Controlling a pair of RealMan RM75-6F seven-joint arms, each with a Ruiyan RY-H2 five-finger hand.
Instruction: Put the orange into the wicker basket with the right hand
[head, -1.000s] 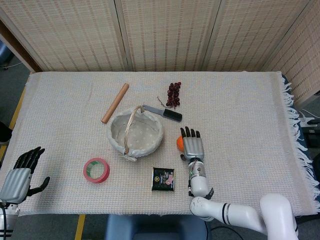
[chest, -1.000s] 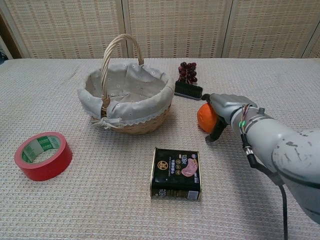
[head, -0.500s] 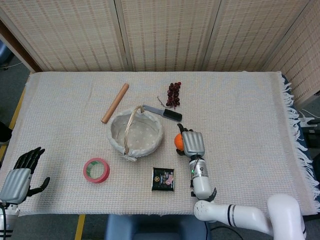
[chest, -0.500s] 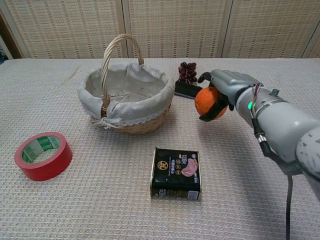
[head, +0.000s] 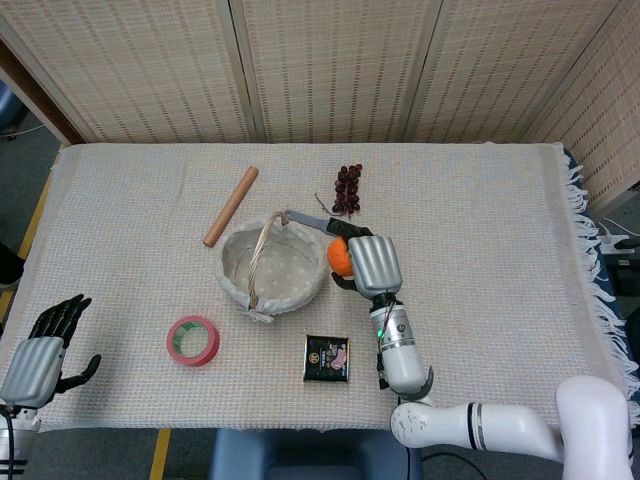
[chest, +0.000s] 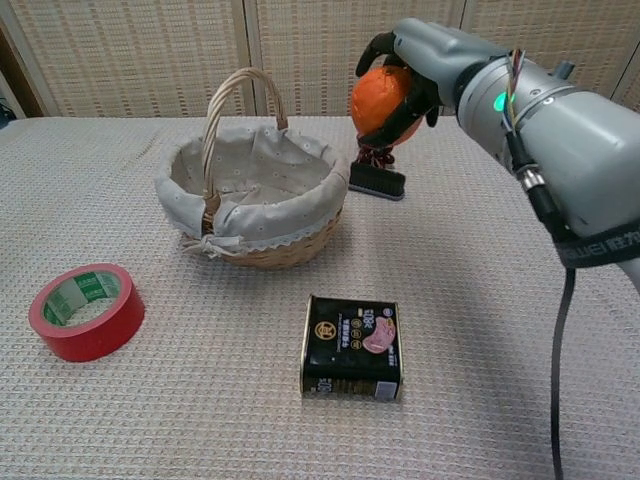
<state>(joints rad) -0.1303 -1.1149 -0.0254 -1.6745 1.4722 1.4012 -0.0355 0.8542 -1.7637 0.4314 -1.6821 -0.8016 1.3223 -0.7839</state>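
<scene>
Head view only: left hand (head: 35, 358)

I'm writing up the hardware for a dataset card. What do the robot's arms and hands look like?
The right hand has a silver-grey metal back and black fingers. Its grey wrist carries a green indicator light and thin coloured wires, with a black cable hanging below. The arm behind it is glossy white with a dark band. The left hand looks the same: silver back, black fingers.

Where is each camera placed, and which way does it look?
Head view: high above the near edge, looking down on the table; shows the right robot hand gripping the orange and the idle left robot hand.
Chest view: low, facing across the table; only the right robot hand.
Both show the basket, orange, tape and tin.
</scene>
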